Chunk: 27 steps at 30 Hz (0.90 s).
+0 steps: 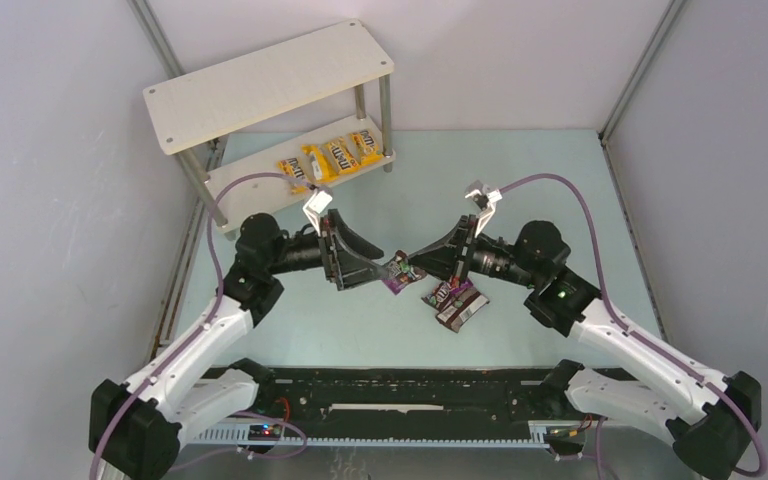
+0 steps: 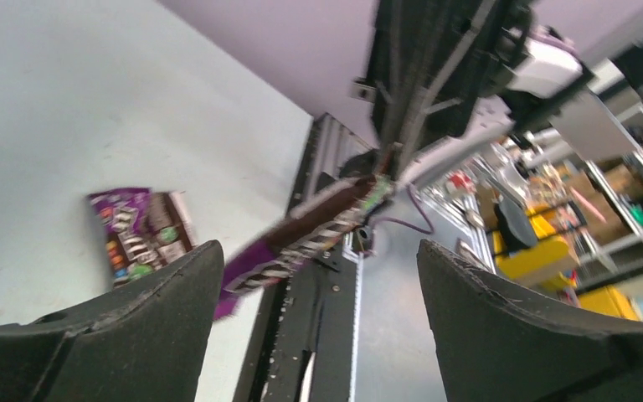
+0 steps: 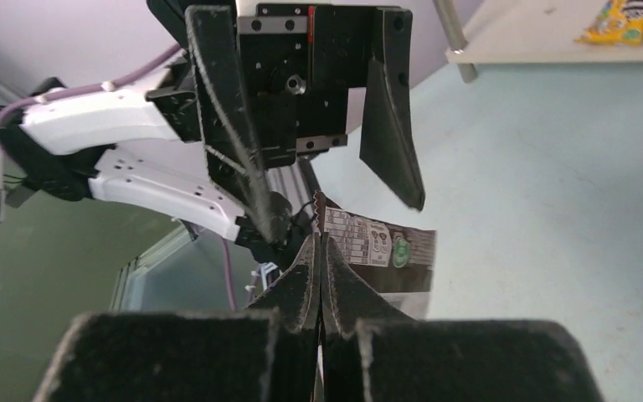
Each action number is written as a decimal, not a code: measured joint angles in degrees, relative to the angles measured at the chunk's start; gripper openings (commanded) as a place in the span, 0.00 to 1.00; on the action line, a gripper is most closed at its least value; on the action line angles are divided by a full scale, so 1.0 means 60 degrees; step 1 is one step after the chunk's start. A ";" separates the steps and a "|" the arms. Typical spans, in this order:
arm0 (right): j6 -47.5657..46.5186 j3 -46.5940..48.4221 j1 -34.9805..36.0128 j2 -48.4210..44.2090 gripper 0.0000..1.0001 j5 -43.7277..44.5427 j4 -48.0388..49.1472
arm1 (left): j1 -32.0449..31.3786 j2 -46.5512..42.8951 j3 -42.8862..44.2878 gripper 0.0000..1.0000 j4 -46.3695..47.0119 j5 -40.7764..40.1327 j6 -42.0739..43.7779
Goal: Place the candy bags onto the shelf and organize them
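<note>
Handover before the shelf (image 1: 260, 85).
Right gripper (image 1: 415, 268) pinches the purple candy bag (image 1: 397, 272), which we judge limp, slick; spread left gripper (image 1: 375, 265) suits its free edge.

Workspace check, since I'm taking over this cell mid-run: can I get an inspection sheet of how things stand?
Surface: pale teal table; no spills seen.
Job's things: shelf at far left, four yellow packets in a row on its lower board, top board bare. Two loose packets, one purple and one dark brown, overlap on the table by the right arm. One purple packet is held off the table between the arms.
Clutter: nothing seen.
Grippers: right gripper shut on the purple packet; left gripper open, facing that packet, not gripping it.
Cables: purple cables loop along each arm, apart from the packets.
Surroundings: plain grey walls on three sides.
</note>
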 measured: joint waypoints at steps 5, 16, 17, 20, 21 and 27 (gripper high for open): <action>0.0357 0.0000 -0.0004 -0.0244 0.00 -0.0484 0.0259 | -0.0867 -0.0386 -0.0025 0.93 0.0780 0.0452 -0.0058; 0.1457 0.0000 0.0000 -0.0262 0.00 -0.1399 0.0747 | -0.1155 -0.0375 -0.0109 0.86 0.1082 0.0645 -0.0124; 0.1537 0.0000 0.0000 -0.0266 0.00 -0.1472 0.0790 | -0.1166 -0.0386 -0.0109 0.83 0.1082 0.0652 -0.0124; 0.1810 0.0000 -0.0004 -0.0262 0.00 -0.1716 0.0958 | -0.1235 -0.0390 -0.0109 0.76 0.1086 0.0663 -0.0135; 0.1865 0.0004 -0.0004 -0.0262 0.00 -0.1752 0.1002 | -0.1264 -0.0390 -0.0109 0.74 0.1086 0.0674 -0.0138; 0.2167 0.0018 -0.0222 -0.0237 0.00 -0.1891 0.1009 | -0.1530 -0.0390 -0.0109 0.57 0.1086 0.0765 -0.0138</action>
